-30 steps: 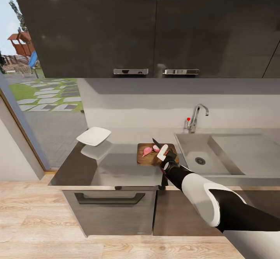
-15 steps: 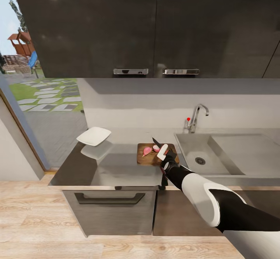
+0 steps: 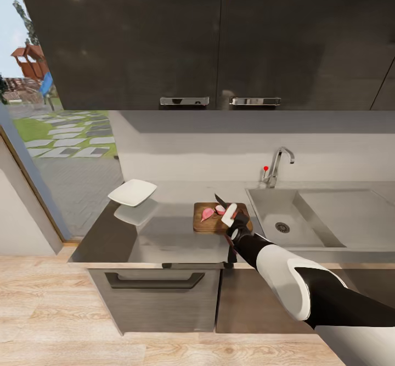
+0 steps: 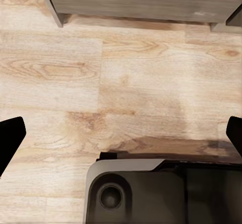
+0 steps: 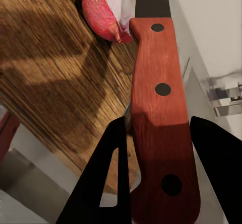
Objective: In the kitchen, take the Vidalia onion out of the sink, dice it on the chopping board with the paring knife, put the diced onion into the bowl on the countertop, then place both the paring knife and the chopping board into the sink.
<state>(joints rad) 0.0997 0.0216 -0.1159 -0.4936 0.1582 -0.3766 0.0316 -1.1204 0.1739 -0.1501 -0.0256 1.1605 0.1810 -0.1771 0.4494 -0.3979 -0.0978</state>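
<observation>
Head view: the right pincer [image 3: 235,219] clamps the paring knife [image 5: 160,118] over the chopping board [image 3: 206,223] near the surface's front edge, blade poised above onion pieces [image 3: 208,213] for further dicing. The left pincer [image 4: 121,138] hangs wide over the floor [image 4: 126,78].

Two onion pieces [image 3: 214,211] (pink), one knife [image 3: 220,200], one bowl [image 3: 132,192].

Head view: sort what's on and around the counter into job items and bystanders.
Job items:
dark brown wooden chopping board
pink onion pieces
red-handled paring knife, in right gripper
white squarish bowl

Bystanders:
grey sink basin
chrome faucet
dark upper cabinets
drawer handle
</observation>
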